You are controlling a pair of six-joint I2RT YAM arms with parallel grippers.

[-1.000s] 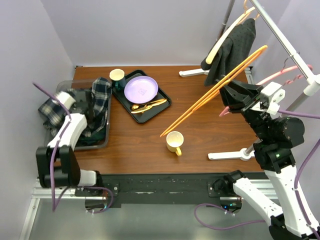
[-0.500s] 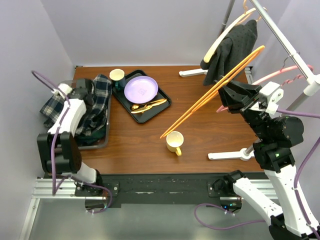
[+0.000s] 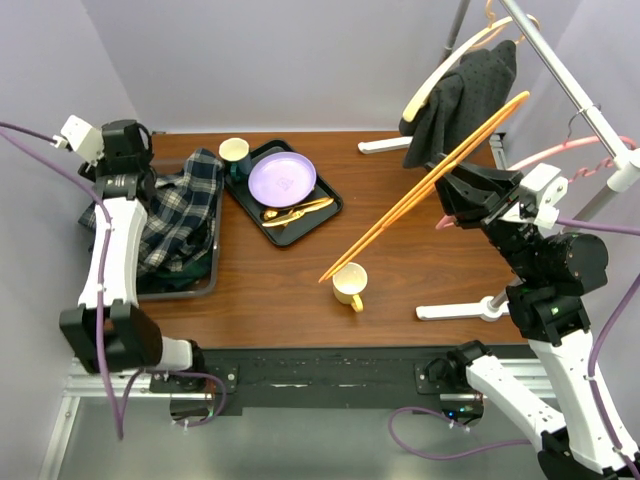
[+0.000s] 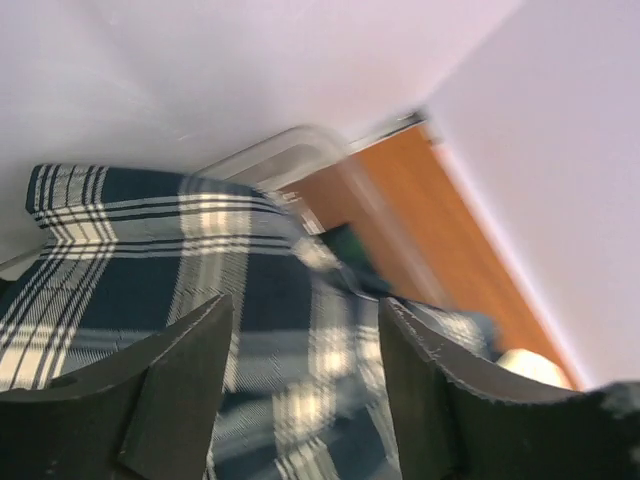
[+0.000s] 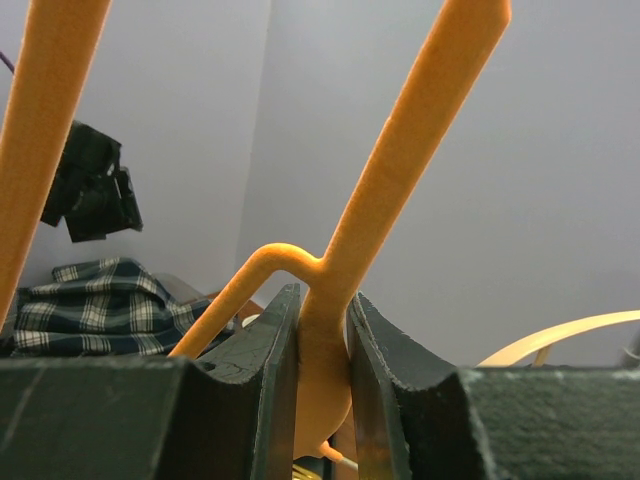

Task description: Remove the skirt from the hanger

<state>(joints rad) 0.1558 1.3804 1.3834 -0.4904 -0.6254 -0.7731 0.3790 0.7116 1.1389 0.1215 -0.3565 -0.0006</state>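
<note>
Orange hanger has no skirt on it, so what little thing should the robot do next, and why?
Probably lower the orange hanger onto the table. The right gripper holds it bare, while the plaid skirt lies across the grey bin below the open left gripper, so nothing is left to pull off.

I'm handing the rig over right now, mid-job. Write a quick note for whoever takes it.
Left gripper: open, empty, hovers above the skirt.
Right gripper: shut on the orange hanger, held up over the table.
Skirt: plaid, heaped in the bin at the left, off the hanger.
Done: skirt removed; hanger bare.
Left: probably only to set the hanger down or back on the rack, then retract both arms.
</note>
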